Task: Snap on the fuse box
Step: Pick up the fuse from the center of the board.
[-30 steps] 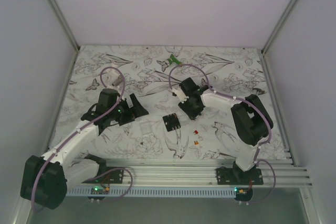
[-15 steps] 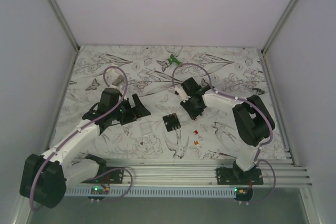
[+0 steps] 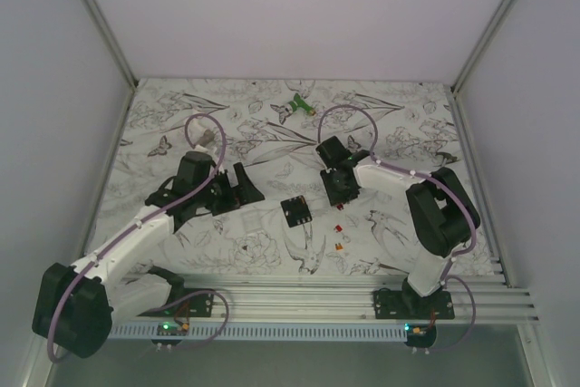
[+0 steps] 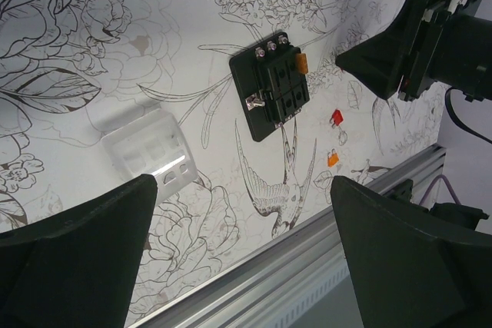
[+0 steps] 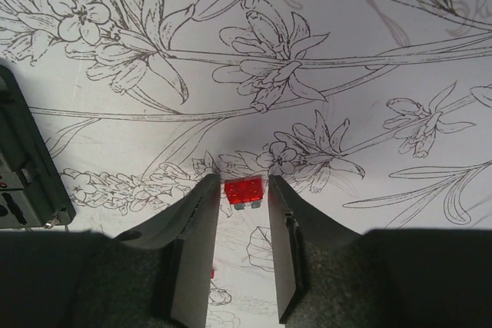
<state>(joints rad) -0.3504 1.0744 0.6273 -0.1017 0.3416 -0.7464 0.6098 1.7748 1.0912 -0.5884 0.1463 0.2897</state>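
Observation:
The fuse box (image 3: 295, 211) is a flat black square lying on the patterned mat, and it also shows in the left wrist view (image 4: 273, 86) with an orange fuse at its corner. Its edge appears at the left of the right wrist view (image 5: 23, 167). My right gripper (image 3: 339, 195) hovers just right of it, jaws a little apart. A red fuse (image 5: 244, 191) sits between the tips (image 5: 243, 180) with a thin gap on each side. My left gripper (image 3: 243, 189) stands wide open left of the box, nothing between its fingers (image 4: 77, 259).
A translucent white cover (image 4: 150, 151) lies on the mat left of the box. Loose red (image 3: 338, 227) and orange (image 3: 339, 245) fuses lie near the front. A green-and-white tool (image 3: 297, 104) rests at the back. An aluminium rail (image 3: 308, 292) runs along the near edge.
My right gripper has turned nearly in place; its jaws narrowed and then widened again. The left gripper has edged right toward the fuse box, still wide open.

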